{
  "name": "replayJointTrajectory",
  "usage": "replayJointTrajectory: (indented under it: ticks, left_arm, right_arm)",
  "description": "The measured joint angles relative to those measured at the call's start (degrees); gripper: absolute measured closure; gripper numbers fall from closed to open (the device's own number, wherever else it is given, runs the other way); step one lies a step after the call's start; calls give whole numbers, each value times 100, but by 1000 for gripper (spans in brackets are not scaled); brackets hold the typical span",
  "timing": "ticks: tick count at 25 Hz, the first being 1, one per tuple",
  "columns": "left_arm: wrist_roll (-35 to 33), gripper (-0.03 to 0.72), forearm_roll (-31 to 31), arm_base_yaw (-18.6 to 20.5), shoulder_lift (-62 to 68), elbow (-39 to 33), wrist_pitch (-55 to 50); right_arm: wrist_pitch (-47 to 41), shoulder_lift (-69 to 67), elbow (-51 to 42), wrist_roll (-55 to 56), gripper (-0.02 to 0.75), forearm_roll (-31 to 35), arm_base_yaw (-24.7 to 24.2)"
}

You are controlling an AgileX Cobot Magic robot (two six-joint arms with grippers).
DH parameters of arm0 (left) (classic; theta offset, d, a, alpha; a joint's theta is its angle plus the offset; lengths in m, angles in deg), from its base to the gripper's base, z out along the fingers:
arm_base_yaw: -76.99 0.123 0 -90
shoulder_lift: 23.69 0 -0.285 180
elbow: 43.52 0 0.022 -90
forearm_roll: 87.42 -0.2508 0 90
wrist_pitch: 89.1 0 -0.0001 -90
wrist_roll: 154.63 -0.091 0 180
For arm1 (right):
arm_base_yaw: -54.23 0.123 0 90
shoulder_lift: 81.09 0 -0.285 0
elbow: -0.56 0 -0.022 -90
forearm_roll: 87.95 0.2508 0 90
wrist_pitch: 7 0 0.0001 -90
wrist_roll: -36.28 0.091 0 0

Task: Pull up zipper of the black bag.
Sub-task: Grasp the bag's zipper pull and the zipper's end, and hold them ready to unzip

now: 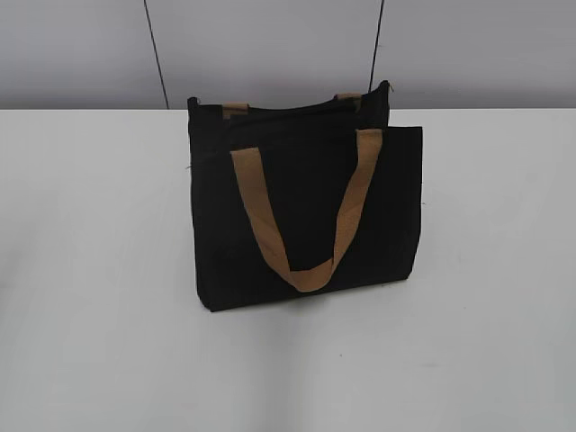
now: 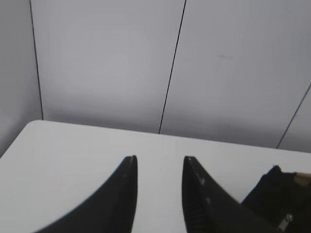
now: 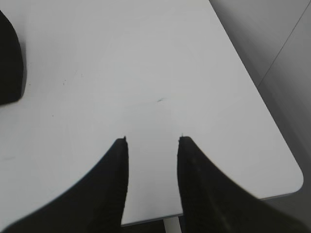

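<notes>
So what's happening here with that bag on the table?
Nothing is being handled yet. A black bag with tan handles stands on a white table. Neither arm shows in the exterior view. The left end effector is open above bare table, with the bag's corner and a small silver zipper pull just to its side. The right end effector is open too, holding nothing.

Neither arm shows in the exterior view — only the wrist views catch the grippers. The left gripper (image 2: 160,162) has its two dark fingers (image 2: 124,194) parted with a clear gap, holding nothing, tips above the table (image 2: 73,155). The right gripper (image 3: 152,141) is likewise spread and empty — its fingers (image 3: 204,189) hang over the table near its edge.
</notes>
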Motion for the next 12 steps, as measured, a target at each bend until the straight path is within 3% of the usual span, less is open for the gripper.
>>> replayJointTrajectory:
  ticks: [12]
  left_arm:
    - [-83,447,80,-786,2334,-336,2934]
  right_arm:
    - [0,0,0,0,464,0,0]
